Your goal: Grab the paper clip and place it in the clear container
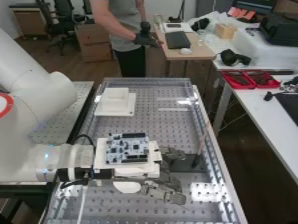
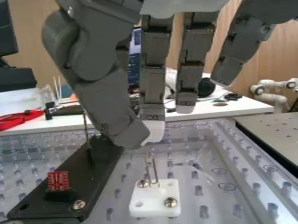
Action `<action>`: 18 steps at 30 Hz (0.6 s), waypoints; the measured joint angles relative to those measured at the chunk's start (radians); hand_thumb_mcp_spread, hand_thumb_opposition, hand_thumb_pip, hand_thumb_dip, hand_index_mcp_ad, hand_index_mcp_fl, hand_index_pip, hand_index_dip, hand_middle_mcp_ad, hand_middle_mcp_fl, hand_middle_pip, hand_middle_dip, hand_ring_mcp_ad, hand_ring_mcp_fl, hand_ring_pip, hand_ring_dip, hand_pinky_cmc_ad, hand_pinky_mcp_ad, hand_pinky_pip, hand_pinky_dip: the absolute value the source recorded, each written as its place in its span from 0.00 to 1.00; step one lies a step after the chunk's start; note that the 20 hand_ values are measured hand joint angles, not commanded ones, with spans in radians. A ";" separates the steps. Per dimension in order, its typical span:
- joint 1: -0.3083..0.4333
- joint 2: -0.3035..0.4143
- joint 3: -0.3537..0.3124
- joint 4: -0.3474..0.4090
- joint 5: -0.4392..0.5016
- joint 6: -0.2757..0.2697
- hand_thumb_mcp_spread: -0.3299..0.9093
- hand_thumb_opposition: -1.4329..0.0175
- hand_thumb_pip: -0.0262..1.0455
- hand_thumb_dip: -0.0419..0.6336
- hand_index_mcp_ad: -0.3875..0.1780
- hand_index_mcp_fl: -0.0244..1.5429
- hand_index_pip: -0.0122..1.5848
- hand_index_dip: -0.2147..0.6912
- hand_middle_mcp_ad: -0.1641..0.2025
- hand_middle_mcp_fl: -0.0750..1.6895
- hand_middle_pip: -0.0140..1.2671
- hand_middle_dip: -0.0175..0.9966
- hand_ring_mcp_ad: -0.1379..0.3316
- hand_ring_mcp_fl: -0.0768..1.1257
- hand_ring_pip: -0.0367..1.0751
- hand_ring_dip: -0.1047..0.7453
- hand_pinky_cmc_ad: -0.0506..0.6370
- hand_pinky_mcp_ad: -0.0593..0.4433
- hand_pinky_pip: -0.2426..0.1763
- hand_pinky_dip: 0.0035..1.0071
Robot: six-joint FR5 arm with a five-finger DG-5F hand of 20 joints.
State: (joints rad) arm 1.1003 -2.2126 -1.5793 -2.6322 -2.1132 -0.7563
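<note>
Paper clip (image 2: 152, 169) is standing upright on white block (image 2: 154, 198), just below the hand (image 1: 164, 192), whose fingers are hanging fairly straight, not clamping it; black base (image 2: 78, 175) is lying beside the block.

In the high view, we see the arm (image 1: 56, 100) cut off by the edge, the hand (image 1: 165, 192) partly hidden beneath the board (image 1: 126, 150).

Wrist view: hand (image 1: 166, 193) with fingers (image 2: 153, 60) straight, thumb (image 2: 100, 97) bent toward them, tips near paper clip (image 2: 152, 172). Clip upright in white block (image 2: 153, 196); alongside, black plate (image 2: 93, 175) with red piece (image 2: 58, 180) on top.
</note>
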 joint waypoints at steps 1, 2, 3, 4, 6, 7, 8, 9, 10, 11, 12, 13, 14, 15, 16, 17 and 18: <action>0.000 -0.003 0.002 0.000 -0.001 0.000 0.80 0.35 0.64 0.51 0.34 0.14 0.30 0.18 0.25 0.40 0.57 0.75 0.41 0.50 0.12 0.71 0.70 0.62 0.82 0.19; 0.000 -0.005 0.003 0.002 -0.002 0.000 0.80 0.35 0.64 0.51 0.34 0.14 0.30 0.18 0.26 0.41 0.57 0.75 0.41 0.50 0.12 0.71 0.70 0.62 0.82 0.19; 0.000 -0.007 0.004 0.003 -0.002 0.001 0.80 0.35 0.64 0.51 0.34 0.14 0.30 0.18 0.26 0.40 0.57 0.75 0.41 0.50 0.12 0.71 0.69 0.62 0.82 0.19; -0.001 -0.009 0.005 0.005 -0.003 0.002 0.80 0.35 0.64 0.51 0.34 0.14 0.30 0.18 0.26 0.39 0.56 0.75 0.41 0.50 0.12 0.71 0.70 0.62 0.82 0.19; -0.001 -0.011 0.006 0.007 -0.004 0.003 0.80 0.35 0.64 0.51 0.34 0.14 0.30 0.18 0.26 0.40 0.56 0.75 0.41 0.50 0.12 0.71 0.70 0.62 0.82 0.19; -0.001 -0.012 0.007 0.009 -0.005 0.004 0.80 0.35 0.64 0.51 0.34 0.14 0.30 0.18 0.26 0.40 0.56 0.75 0.41 0.50 0.12 0.71 0.70 0.62 0.81 0.19; -0.001 -0.013 0.007 0.012 -0.006 0.006 0.80 0.35 0.64 0.51 0.34 0.14 0.30 0.18 0.26 0.39 0.56 0.75 0.41 0.50 0.12 0.71 0.70 0.62 0.82 0.19; -0.001 -0.014 0.007 0.013 -0.006 0.007 0.80 0.35 0.64 0.51 0.34 0.14 0.30 0.18 0.26 0.39 0.55 0.75 0.41 0.50 0.12 0.71 0.69 0.62 0.82 0.19; -0.002 -0.015 0.008 0.015 -0.007 0.008 0.80 0.35 0.64 0.51 0.34 0.14 0.30 0.18 0.26 0.39 0.55 0.75 0.41 0.49 0.12 0.71 0.70 0.62 0.82 0.19; -0.002 -0.016 0.008 0.016 -0.008 0.009 0.80 0.35 0.64 0.51 0.34 0.14 0.30 0.18 0.26 0.39 0.55 0.75 0.41 0.49 0.12 0.71 0.69 0.62 0.82 0.19; -0.003 -0.018 0.009 0.016 -0.008 0.010 0.80 0.35 0.64 0.51 0.34 0.14 0.30 0.18 0.26 0.39 0.54 0.75 0.41 0.49 0.12 0.71 0.69 0.62 0.82 0.19; -0.003 -0.019 0.009 0.016 -0.009 0.011 0.80 0.35 0.64 0.51 0.34 0.14 0.30 0.18 0.26 0.39 0.54 0.75 0.41 0.49 0.12 0.71 0.70 0.62 0.82 0.19; -0.004 -0.021 0.010 0.017 -0.010 0.012 0.79 0.35 0.64 0.51 0.34 0.14 0.30 0.18 0.26 0.37 0.54 0.75 0.40 0.49 0.12 0.71 0.69 0.62 0.82 0.19; -0.004 -0.022 0.009 0.018 -0.010 0.012 0.80 0.36 0.64 0.51 0.34 0.14 0.30 0.18 0.26 0.38 0.54 0.75 0.40 0.49 0.12 0.71 0.70 0.62 0.82 0.19; -0.005 -0.023 0.009 0.020 -0.011 0.014 0.79 0.36 0.64 0.51 0.34 0.14 0.30 0.18 0.26 0.38 0.54 0.75 0.41 0.49 0.12 0.71 0.70 0.62 0.82 0.19; -0.005 -0.025 0.009 0.022 -0.011 0.015 0.79 0.36 0.64 0.51 0.34 0.14 0.30 0.18 0.26 0.38 0.54 0.75 0.40 0.49 0.12 0.71 0.70 0.62 0.82 0.19; -0.005 -0.025 0.009 0.024 -0.011 0.015 0.79 0.36 0.64 0.51 0.34 0.14 0.30 0.18 0.26 0.38 0.54 0.75 0.41 0.49 0.12 0.71 0.70 0.62 0.82 0.19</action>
State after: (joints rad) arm 1.0949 -2.2379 -1.5700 -2.6087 -2.1245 -0.7410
